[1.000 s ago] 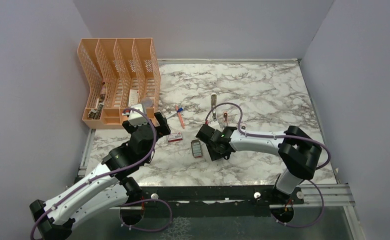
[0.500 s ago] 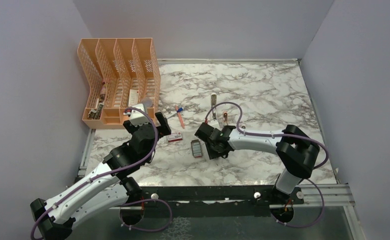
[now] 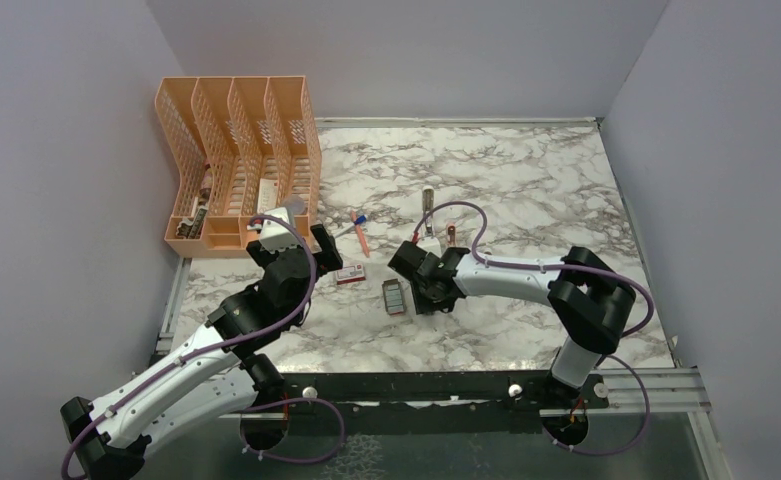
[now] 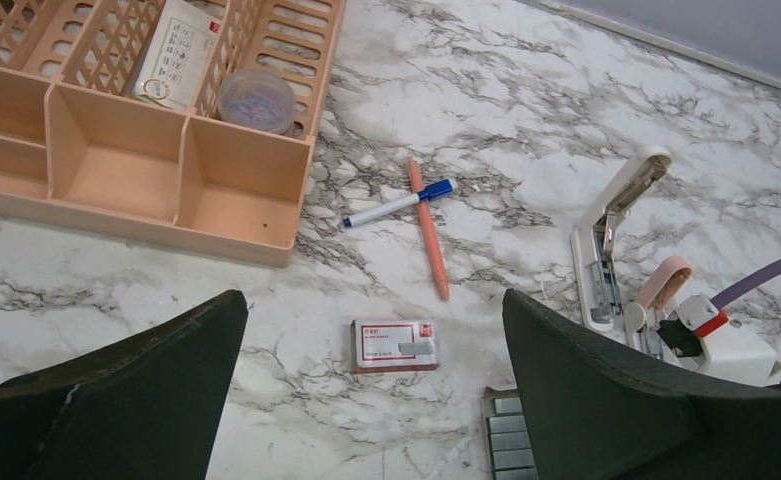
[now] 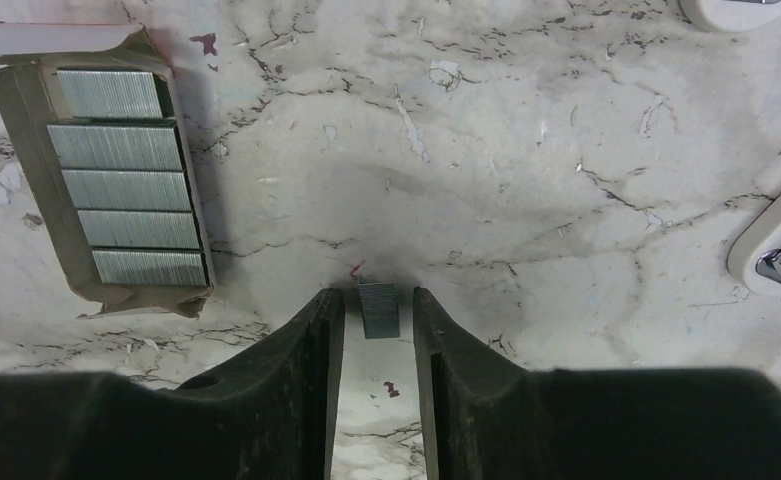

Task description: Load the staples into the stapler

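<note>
Right hand [image 5: 378, 296] straddles small ribbed grey staples [image 5: 378, 312], seemingly untouched.

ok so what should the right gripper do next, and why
Probably close the right gripper on the loose strip of staples. The strip lies flat on the table between the gripper's fingers, with a thin gap showing on each side, so it is not yet pinched. Lifting now would likely leave it behind. The stapler already lies open nearby.
</note>
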Controlling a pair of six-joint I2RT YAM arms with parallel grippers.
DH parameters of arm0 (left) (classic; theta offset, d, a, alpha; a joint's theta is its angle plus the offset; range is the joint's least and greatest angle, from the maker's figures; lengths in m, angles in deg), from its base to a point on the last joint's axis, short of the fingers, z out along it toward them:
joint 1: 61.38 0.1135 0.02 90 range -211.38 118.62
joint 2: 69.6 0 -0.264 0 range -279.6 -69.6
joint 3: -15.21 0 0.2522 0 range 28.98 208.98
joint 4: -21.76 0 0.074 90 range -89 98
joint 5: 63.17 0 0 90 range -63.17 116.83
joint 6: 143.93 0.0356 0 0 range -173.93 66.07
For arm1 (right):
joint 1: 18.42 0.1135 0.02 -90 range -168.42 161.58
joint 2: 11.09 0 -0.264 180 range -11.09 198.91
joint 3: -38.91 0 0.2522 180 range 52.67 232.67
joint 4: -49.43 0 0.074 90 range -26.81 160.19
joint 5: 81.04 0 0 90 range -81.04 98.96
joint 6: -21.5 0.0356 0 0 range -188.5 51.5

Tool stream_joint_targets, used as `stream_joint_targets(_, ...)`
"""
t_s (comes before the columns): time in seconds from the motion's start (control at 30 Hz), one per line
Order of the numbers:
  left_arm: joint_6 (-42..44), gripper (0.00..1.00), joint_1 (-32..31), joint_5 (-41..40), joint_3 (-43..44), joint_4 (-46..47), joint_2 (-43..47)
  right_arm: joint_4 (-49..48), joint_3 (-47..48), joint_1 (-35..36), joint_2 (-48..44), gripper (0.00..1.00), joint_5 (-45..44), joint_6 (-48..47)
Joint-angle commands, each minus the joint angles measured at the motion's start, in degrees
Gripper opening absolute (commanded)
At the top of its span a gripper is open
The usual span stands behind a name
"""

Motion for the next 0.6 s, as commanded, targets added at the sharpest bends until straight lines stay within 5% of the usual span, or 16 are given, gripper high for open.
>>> stream_joint_targets(0.0, -0.2, 0.99, -0.1, -0.3, 0.3, 0.4, 0.4, 0.5, 0.3, -1.1, 2.7, 0.37, -1.6, -0.6)
stream_joint_targets(0.57, 0.0, 0.99, -0.1, -0.4, 0.6, 0.4, 0.0, 0.1, -0.5, -2.3, 1.4, 0.21, -1.0, -1.6)
